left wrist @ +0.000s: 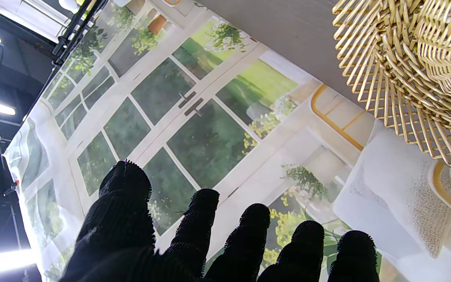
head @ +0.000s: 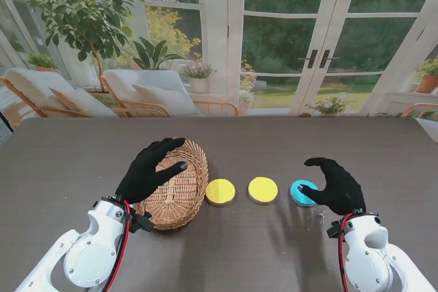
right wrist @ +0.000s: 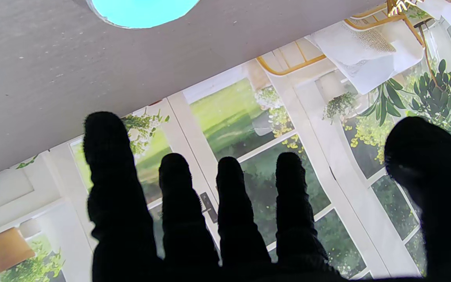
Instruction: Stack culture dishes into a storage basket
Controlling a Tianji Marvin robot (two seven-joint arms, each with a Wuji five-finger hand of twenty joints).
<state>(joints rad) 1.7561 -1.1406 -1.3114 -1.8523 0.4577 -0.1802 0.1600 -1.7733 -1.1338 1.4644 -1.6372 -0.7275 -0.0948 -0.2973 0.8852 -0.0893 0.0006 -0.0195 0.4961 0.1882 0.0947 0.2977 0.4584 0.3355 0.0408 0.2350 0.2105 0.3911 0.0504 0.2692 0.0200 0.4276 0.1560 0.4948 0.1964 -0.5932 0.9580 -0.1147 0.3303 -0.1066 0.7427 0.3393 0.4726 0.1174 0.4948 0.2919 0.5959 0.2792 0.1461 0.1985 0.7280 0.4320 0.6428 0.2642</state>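
A broad dark table fills the stand's view, and on its left side sits the woven basket, lying flat so the open mouth faces up; the left wrist view catches its pale wicker spokes fanned out against the table top. Over the basket hangs the left hand, black-gloved, fingers spread and holding nothing, thumb reaching across the basket's mouth, and in its own wrist view the fingertips stand apart against the window backdrop. Across on the right, the right hand hovers with fingers loosely apart and nothing in them, thumb and forefinger curled just over the blue dish, which lies flat on the table; whether the hand touches it I cannot tell. The right wrist view shows that blue dish only as a slice at the frame's edge, beyond the splayed fingers. Between basket and blue dish lie two yellow dishes in a row: the left yellow dish just beside the basket's rim, the middle yellow dish a little apart from both neighbours.
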